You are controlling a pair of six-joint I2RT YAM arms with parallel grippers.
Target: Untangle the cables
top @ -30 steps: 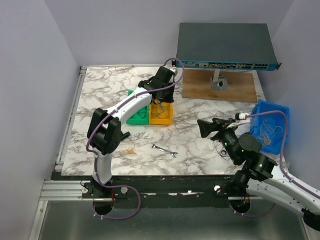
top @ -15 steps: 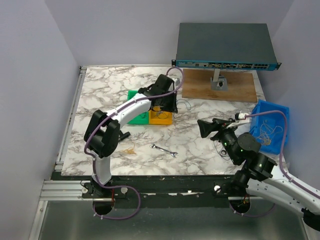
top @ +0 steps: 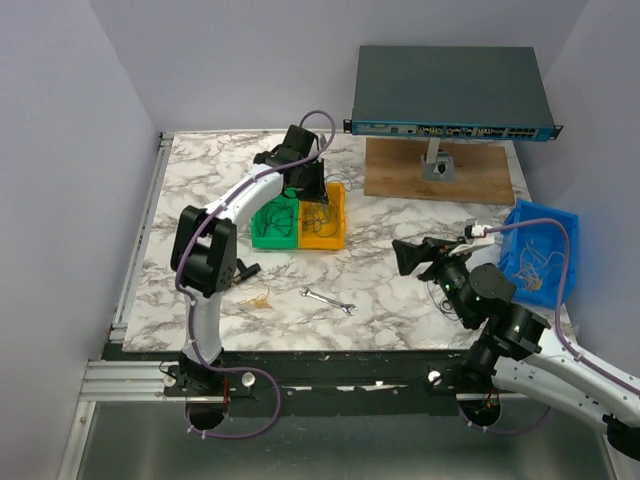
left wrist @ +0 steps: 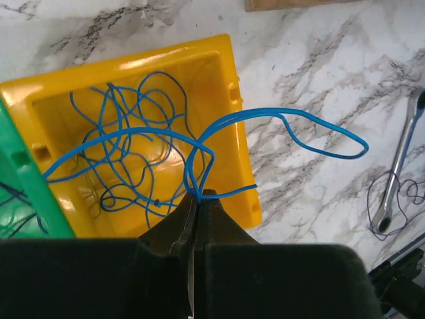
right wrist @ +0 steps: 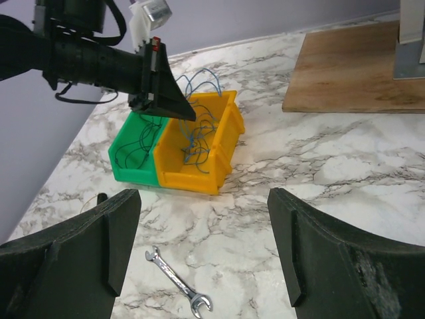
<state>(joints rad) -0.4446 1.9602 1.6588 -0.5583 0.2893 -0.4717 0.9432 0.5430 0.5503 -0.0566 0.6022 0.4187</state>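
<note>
A tangle of thin blue cables (left wrist: 126, 153) lies in a yellow bin (left wrist: 242, 153). My left gripper (left wrist: 198, 196) is shut on one blue strand (left wrist: 292, 119), which loops out over the bin's right wall. In the top view the left gripper (top: 308, 190) hovers over the yellow bin (top: 335, 238). The right wrist view shows it (right wrist: 166, 100) above the blue cables (right wrist: 196, 143). Dark strands (right wrist: 136, 143) lie in the green bin (right wrist: 133, 171) beside it. My right gripper (right wrist: 202, 199) is open and empty above the table, right of centre (top: 405, 255).
A steel wrench (top: 328, 300) lies on the marble in front of the bins, with a thin dark wire loop (left wrist: 392, 199) next to it. A blue bin (top: 540, 215) with wires stands at the right edge. A network switch (top: 450, 95) on a wooden board (top: 400, 180) stands at the back.
My left gripper has shifted slightly left above the bins, still holding the blue strand. The right arm has barely moved.
</note>
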